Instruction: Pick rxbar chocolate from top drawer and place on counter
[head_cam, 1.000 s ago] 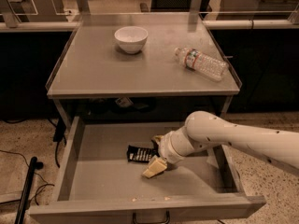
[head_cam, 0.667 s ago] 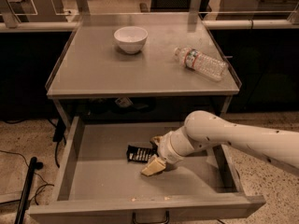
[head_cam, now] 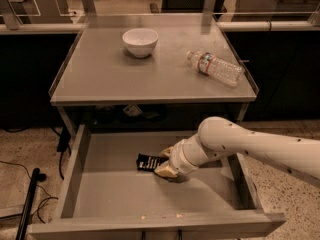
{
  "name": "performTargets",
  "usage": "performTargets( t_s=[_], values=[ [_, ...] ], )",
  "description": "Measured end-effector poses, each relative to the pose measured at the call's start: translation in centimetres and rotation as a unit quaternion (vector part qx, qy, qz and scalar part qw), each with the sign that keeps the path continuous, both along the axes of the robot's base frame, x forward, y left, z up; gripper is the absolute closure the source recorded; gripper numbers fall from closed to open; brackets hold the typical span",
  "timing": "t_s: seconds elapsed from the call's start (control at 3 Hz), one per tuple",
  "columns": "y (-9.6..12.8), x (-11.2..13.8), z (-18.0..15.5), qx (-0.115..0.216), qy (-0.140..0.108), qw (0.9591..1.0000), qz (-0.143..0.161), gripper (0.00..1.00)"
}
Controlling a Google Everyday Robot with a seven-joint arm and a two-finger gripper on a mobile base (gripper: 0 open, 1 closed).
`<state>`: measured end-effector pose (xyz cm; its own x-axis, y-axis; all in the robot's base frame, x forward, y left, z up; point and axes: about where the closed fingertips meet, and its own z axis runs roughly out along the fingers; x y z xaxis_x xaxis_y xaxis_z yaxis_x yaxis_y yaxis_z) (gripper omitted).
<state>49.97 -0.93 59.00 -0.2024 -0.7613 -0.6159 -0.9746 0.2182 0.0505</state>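
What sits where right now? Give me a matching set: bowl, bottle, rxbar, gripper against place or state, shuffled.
Things:
1. white bowl
2. water bottle
3. rxbar chocolate
4. gripper

Place or state:
A. lying on its side on the counter
B. down inside the top drawer, at one end of the bar
C. upright on the counter
D. flat on the top drawer floor

Pairs: 1-C, 2-A, 3-D, 4-B.

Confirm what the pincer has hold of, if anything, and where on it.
The rxbar chocolate, by its right end. The pincer sits low in the top drawer at the right end of the rxbar chocolate.
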Motion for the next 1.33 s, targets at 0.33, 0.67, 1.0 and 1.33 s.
performTargets(
  t_s=[0.33,0.67,1.0,1.33],
  values=[
    [0.0,0.0,0.3,0.0,0.0,1.0,0.0,1.0],
    [0.5,-0.7,2.0,-0.001,0.002,0.9997,0.023,1.0],
    [1.0,-1.7,5.4,-0.004,-0.018,0.9986,0.049,1.0],
    [1.3,-2.7,9.0,-0.01,-0.047,0.9967,0.065,1.0]
  ],
)
